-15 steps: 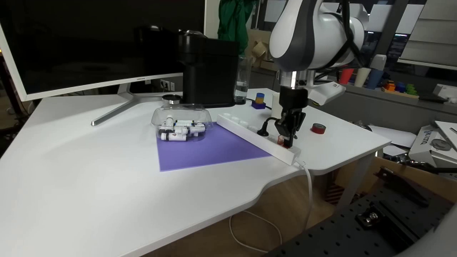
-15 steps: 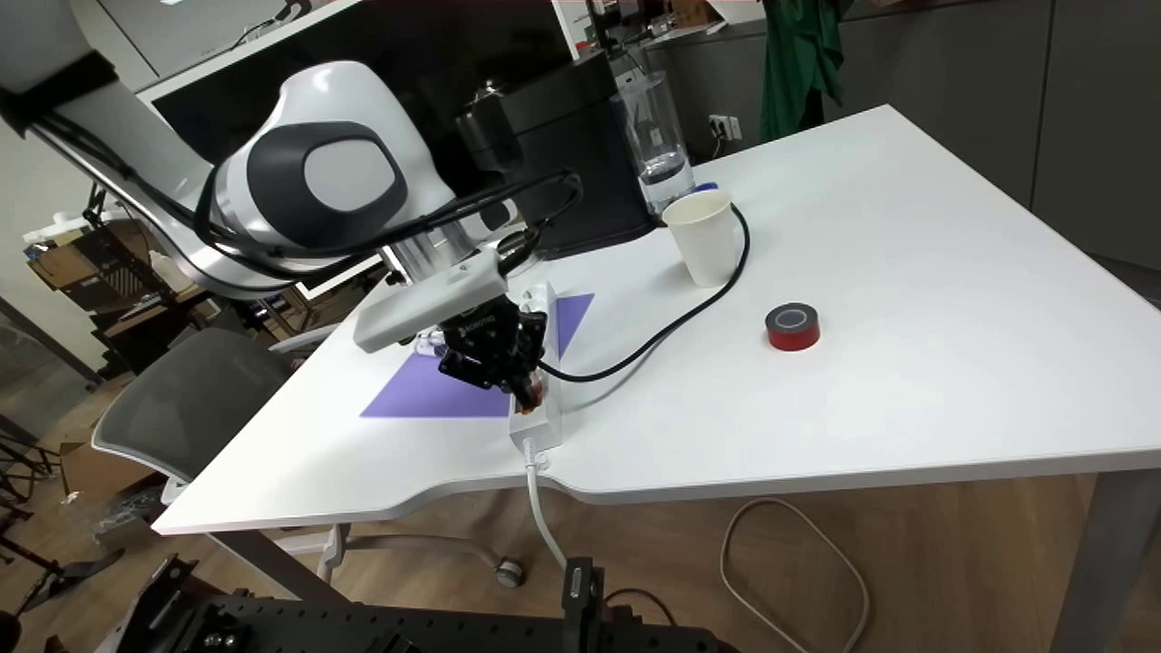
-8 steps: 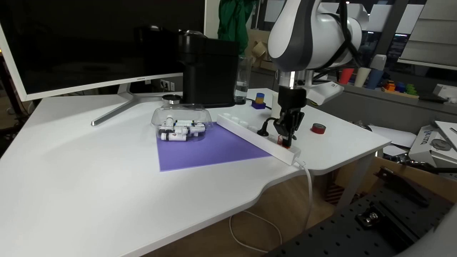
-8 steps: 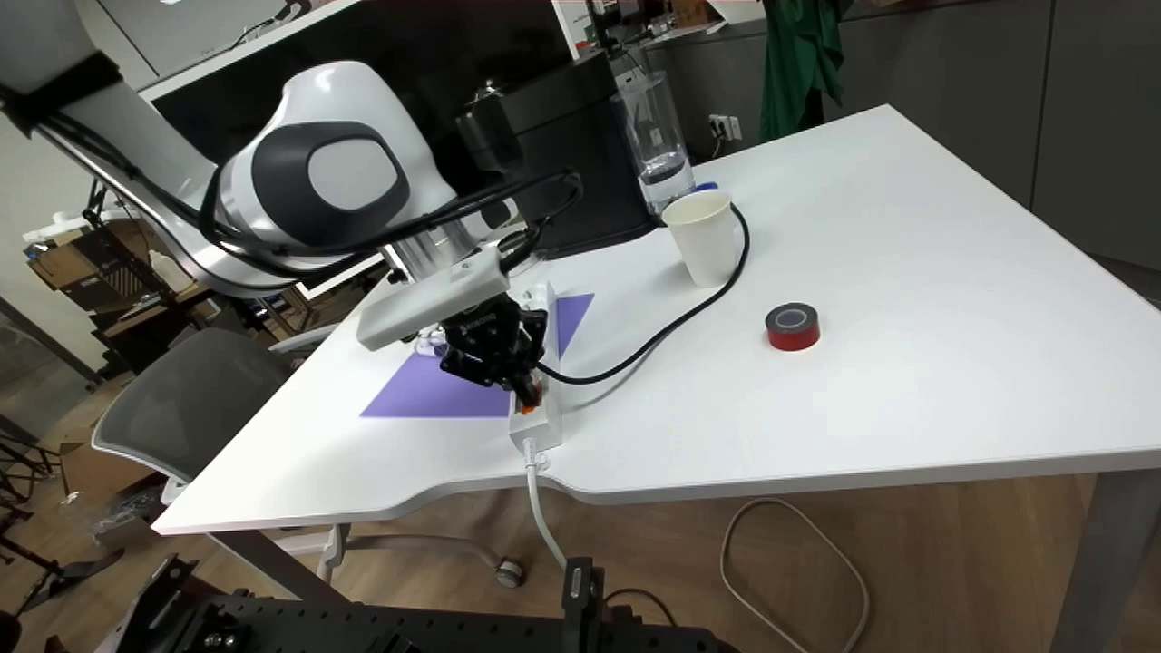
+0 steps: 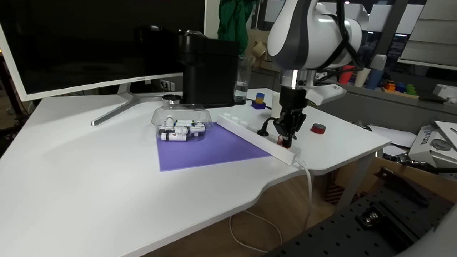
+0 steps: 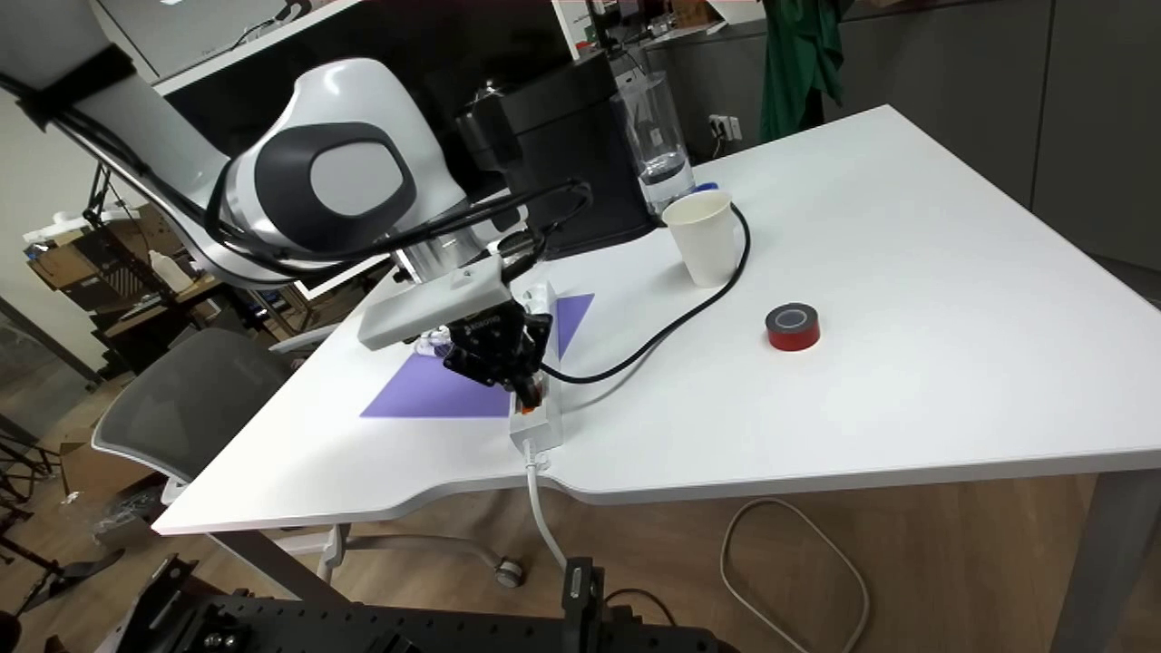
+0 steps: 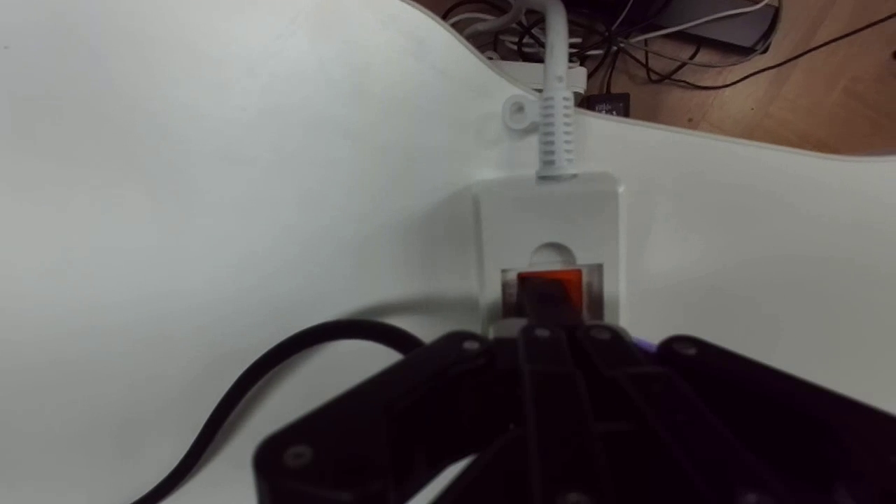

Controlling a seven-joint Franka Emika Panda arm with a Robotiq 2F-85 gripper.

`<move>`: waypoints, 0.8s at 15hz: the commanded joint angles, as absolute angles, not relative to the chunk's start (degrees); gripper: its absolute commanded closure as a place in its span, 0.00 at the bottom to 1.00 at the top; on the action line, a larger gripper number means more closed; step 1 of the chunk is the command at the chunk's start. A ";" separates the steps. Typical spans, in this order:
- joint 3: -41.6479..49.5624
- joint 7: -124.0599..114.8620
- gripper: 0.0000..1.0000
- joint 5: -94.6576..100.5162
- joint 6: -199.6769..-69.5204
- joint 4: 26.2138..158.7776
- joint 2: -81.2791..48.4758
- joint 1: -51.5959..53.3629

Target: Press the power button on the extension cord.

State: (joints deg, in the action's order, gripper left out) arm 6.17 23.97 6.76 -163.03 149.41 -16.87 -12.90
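Jaws were found clenched, empty, at the orange button [image 7: 573, 282] of the power strip [image 5: 250, 137]; pressing was judged in hand, a firm downward push being needed next.

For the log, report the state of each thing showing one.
Power button: partly covered; cannot tell whether pressed
Gripper: shut, pointing down
Extension cord: lying flat
Black plug: plugged in
Monitor: dark
Clear box: partly filled
Tall vessel: partly filled
Paper cup: upright
Tape roll: lying flat
Green cloth: hanging
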 commanded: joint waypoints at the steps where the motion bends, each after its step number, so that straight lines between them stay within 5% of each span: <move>1: 4.78 24.02 1.00 4.85 -163.53 147.85 -22.48 -14.90; 12: 2.67 27.47 1.00 -1.19 -157.36 149.18 -14.54 -17.91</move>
